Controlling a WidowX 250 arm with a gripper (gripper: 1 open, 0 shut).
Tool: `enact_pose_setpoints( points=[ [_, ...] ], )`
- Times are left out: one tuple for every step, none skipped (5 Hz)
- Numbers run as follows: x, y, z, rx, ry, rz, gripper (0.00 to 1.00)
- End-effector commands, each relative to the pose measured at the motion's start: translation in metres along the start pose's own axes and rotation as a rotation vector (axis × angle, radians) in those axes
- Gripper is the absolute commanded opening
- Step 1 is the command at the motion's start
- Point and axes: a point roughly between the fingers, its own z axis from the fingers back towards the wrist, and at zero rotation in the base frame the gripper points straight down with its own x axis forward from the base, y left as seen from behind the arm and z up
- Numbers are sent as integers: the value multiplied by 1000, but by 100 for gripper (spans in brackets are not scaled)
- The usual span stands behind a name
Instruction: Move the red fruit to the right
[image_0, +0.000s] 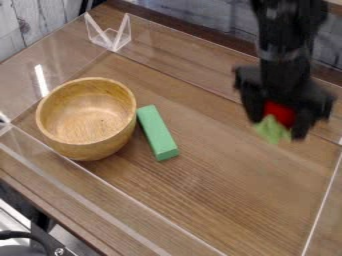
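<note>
The red fruit (277, 118) is small, round and bright red, with a light-green leafy part hanging below it. It is held up off the table at the right side of the camera view, between the black fingers of my gripper (278, 112). The gripper is shut on it and comes down from the top right, blurred by motion. The arm above covers part of the fruit.
A wooden bowl (86, 118) stands at the left. A long green block (158, 132) lies just right of it. Clear plastic walls (325, 205) ring the wooden table. A clear stand (110, 32) sits at the back left.
</note>
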Motion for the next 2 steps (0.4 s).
enact_pose_setpoints(
  points=[
    [32,34,21,13,-89,21,0],
    [44,63,19,28,-105,4,0]
  ],
)
